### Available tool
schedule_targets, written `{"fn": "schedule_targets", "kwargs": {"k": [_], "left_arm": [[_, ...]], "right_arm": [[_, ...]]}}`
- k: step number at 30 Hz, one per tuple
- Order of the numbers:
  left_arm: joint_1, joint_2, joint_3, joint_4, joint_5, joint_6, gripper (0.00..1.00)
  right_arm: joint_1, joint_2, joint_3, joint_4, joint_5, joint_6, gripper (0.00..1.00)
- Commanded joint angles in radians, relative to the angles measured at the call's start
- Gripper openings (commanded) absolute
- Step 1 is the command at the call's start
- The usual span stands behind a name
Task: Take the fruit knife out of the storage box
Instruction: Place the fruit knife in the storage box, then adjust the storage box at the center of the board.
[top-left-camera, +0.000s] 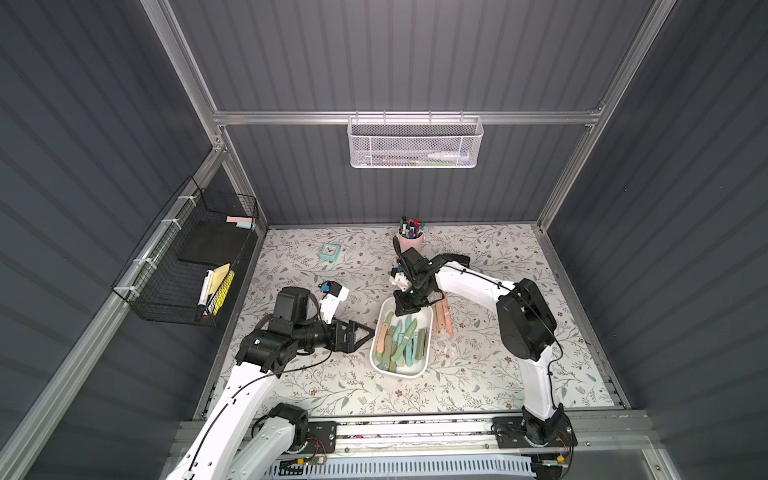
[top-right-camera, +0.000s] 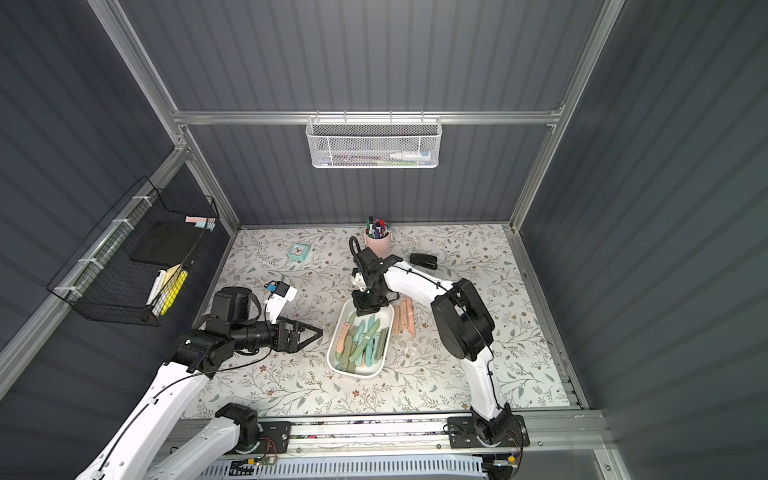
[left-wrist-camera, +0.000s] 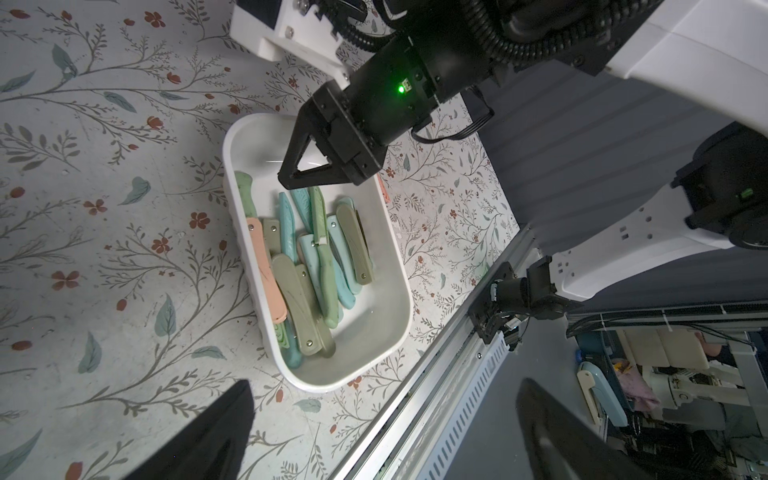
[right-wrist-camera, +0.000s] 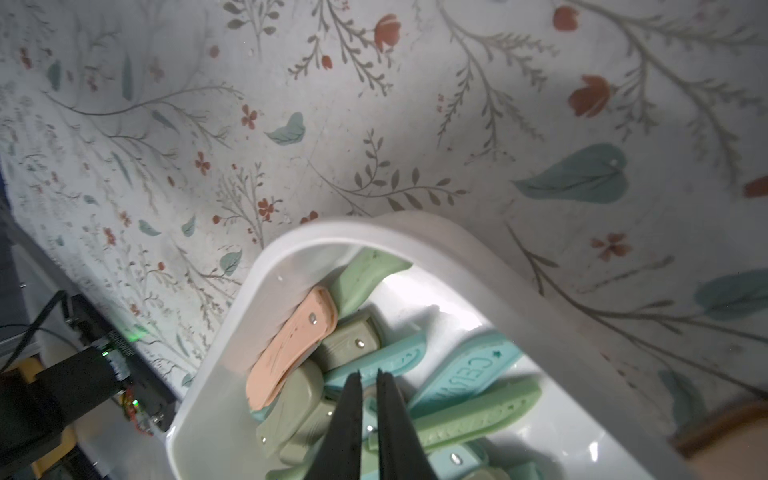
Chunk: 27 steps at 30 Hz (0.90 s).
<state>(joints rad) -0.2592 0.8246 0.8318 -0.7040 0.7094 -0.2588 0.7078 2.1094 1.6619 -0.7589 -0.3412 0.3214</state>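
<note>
Above the bare far end of the storage box (left-wrist-camera: 266, 141), the right claw (right-wrist-camera: 365, 376) hangs with jaws together, apparently empty; the fruit knives (left-wrist-camera: 320, 266) lie just nearward, long axes along the box; the left claw (top-left-camera: 365, 332), wide, stands beside.

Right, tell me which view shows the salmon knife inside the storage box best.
The left wrist view: the salmon knife lies full length along the storage box wall, unobstructed. The right wrist view shows it close but foreshortened; both top views show it small.

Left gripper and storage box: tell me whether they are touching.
Apart. In the left wrist view, tablecloth shows between the storage box and the fingertips of the open left gripper.
</note>
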Motion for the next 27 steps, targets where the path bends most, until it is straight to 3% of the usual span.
{"fn": "schedule_targets", "kwargs": {"k": [1, 17, 27], "left_arm": [[-0.003, -0.018, -0.001, -0.006, -0.014, 0.013, 0.99], [-0.003, -0.022, 0.001, -0.010, -0.021, 0.015, 0.99], [-0.003, -0.022, 0.000, -0.011, -0.022, 0.016, 0.99]], "right_arm": [[0.005, 0.028, 0.052, -0.044, 0.121, 0.015, 0.13], [0.033, 0.183, 0.297, -0.095, 0.124, 0.016, 0.13], [0.051, 0.224, 0.363, -0.090, 0.047, 0.008, 0.14]]}}
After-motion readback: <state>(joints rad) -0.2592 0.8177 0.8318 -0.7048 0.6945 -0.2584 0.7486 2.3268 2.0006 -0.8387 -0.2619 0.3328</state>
